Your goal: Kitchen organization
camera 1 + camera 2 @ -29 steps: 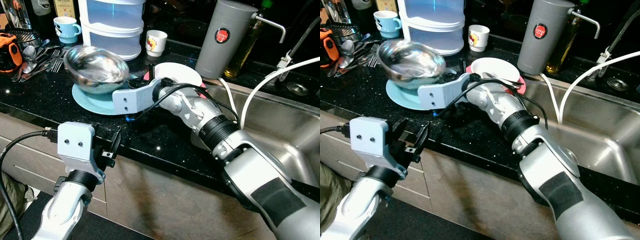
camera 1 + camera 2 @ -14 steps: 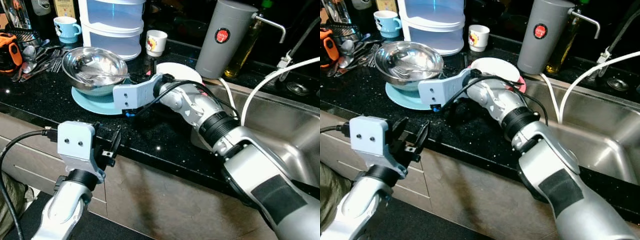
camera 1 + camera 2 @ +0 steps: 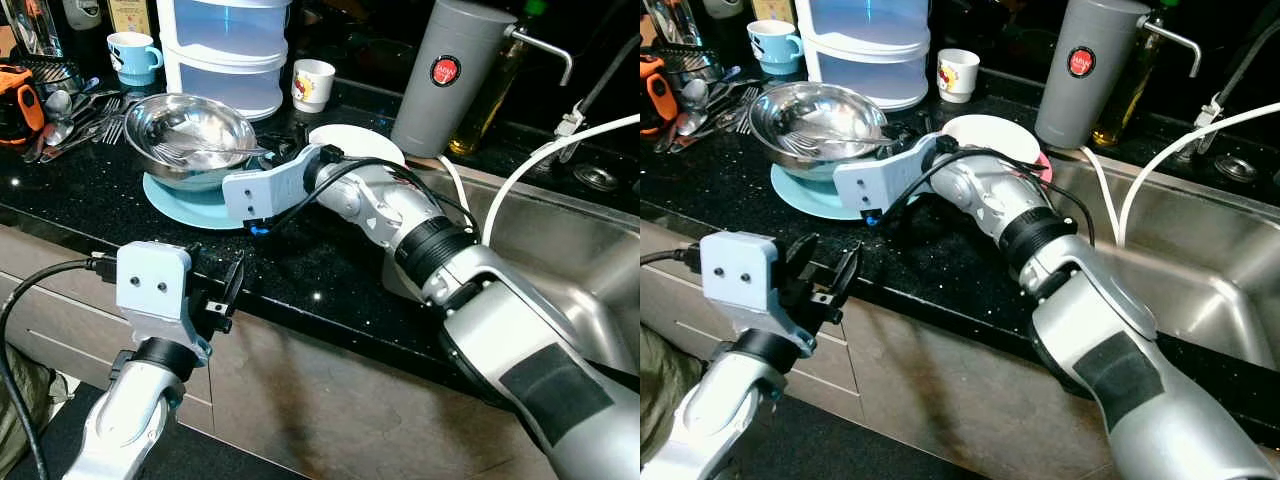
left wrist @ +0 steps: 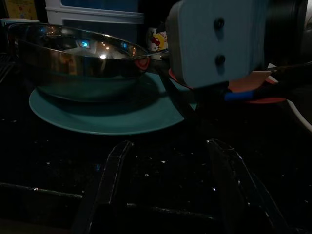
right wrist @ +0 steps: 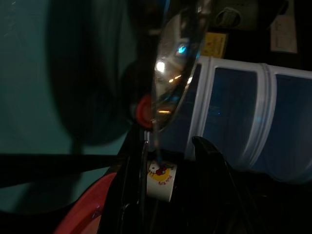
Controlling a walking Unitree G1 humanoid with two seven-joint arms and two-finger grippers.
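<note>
hard to make out at the right gripper [image 3: 902,140]: fingertips hidden behind its own pale blue-grey housing in the head views, dark and blurred in the wrist view, where one black finger [image 5: 214,161] lies apart from the other with the handle of a fork running between them; seemingly parted around that handle near a small red pad, though whether actually clamped cannot be told. round, polished, mirror-bright bowl, sitting upright on a flat teal plate [image 3: 200,205] on the speckled black stone counter [image 3: 330,270], with some cutlery lying inside it. just beside, towards the sink, a white plate [image 3: 990,135] stacked on a red one, mostly covered by the silver right forearm. left gripper [image 3: 228,290] low at the counter's front edge, well apart from the bowl, its two long black fingers [image 4: 109,180] spread wide with nothing between them. behind the bowl, translucent stacked plastic containers [image 3: 225,50], a small white cartoon-printed cup [image 3: 312,84] and a blue-and-white mug [image 3: 133,57]. tall grey matte water filter with a red round badge near the stainless sink [image 3: 570,260]. loose forks and spoons [image 3: 85,115] at the far left, partly cut off.
</note>
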